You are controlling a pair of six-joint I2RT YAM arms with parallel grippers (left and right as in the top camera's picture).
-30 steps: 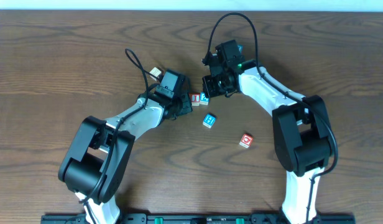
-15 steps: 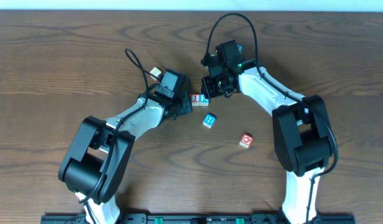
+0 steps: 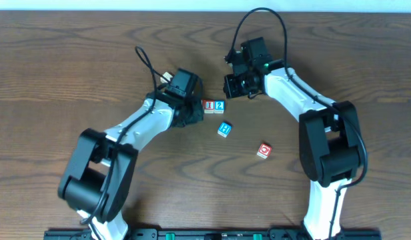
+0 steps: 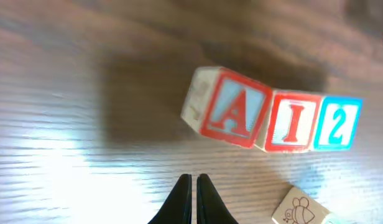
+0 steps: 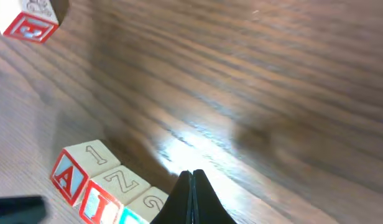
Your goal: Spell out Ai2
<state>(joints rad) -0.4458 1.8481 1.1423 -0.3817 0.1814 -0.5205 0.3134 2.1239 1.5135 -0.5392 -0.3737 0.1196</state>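
Three letter blocks stand side by side in a row reading A (image 4: 232, 115), I (image 4: 291, 124), 2 (image 4: 336, 123) in the left wrist view. In the overhead view the I (image 3: 209, 105) and 2 (image 3: 219, 105) show; the A is mostly hidden under my left wrist. My left gripper (image 4: 194, 180) is shut and empty, just short of the A block, also in the overhead view (image 3: 192, 117). My right gripper (image 5: 191, 175) is shut and empty, beside the row's 2 end (image 5: 151, 200), and sits up and right of it in the overhead view (image 3: 232, 89).
A blue-faced block (image 3: 224, 129) lies just below the row; its bee-drawing side shows in the left wrist view (image 4: 300, 208). A red-faced block (image 3: 263, 151) lies further to the lower right. The table is dark brown wood.
My right arm has pulled back up and to the right, off the 2 block, which is now uncovered. My left arm has shifted slightly. The blocks have stayed in place.
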